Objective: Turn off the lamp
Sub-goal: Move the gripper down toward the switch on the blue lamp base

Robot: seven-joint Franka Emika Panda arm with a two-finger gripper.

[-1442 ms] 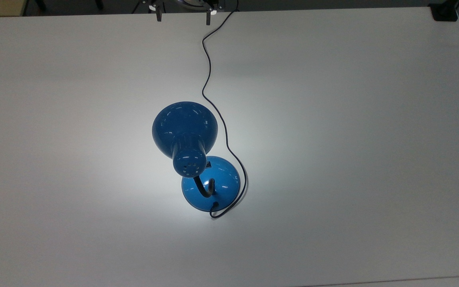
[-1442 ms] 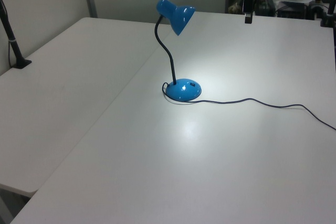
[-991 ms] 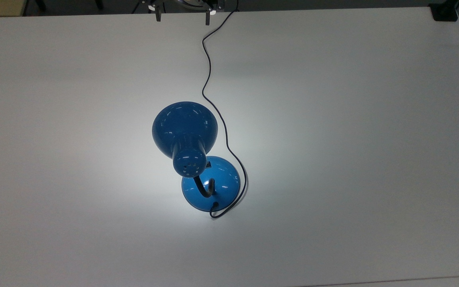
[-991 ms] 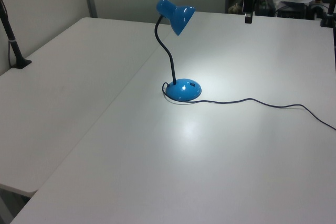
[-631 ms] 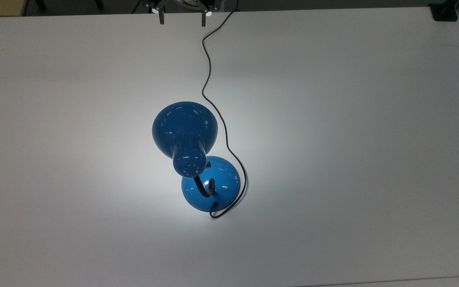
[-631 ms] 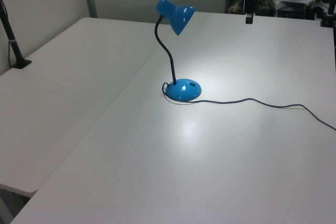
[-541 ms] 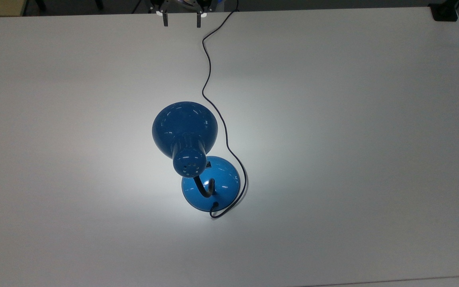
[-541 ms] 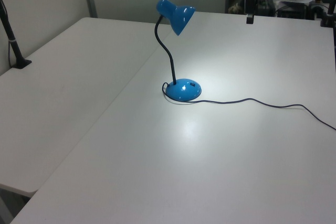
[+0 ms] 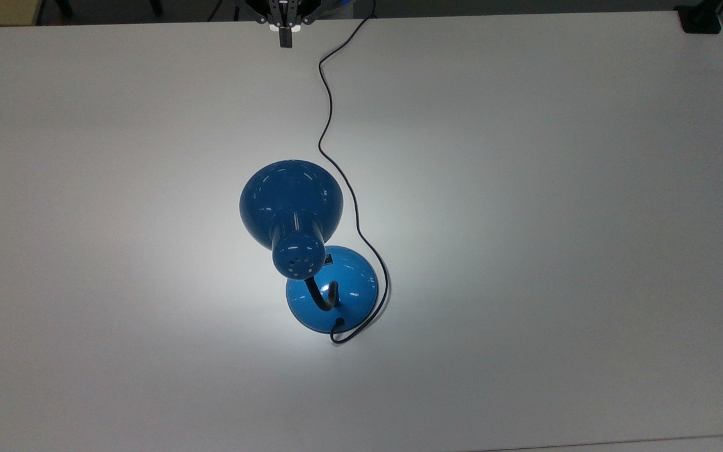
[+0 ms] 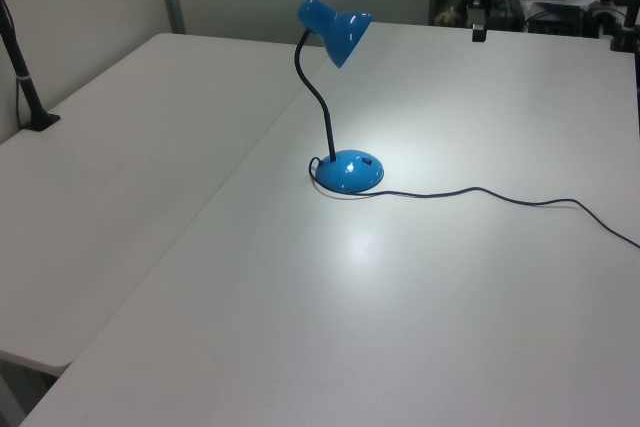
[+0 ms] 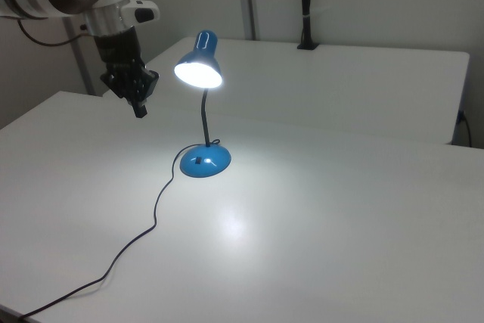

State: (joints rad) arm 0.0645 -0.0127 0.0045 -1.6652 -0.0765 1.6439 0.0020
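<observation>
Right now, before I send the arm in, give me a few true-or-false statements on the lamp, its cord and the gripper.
1. The lamp is lit. True: its shade glows and a bright patch lies on the table.
2. The gripper is touching the lamp's base. False: it hangs above the far table edge, well apart from the lamp.
3. The gripper's fingers are spread wide. False: in the top view they stand together, shut.
4. The cord leaves the base and runs toward the gripper's side of the table. True.
5. The lamp lies tipped on its side. False: it stands upright on its base.
</observation>
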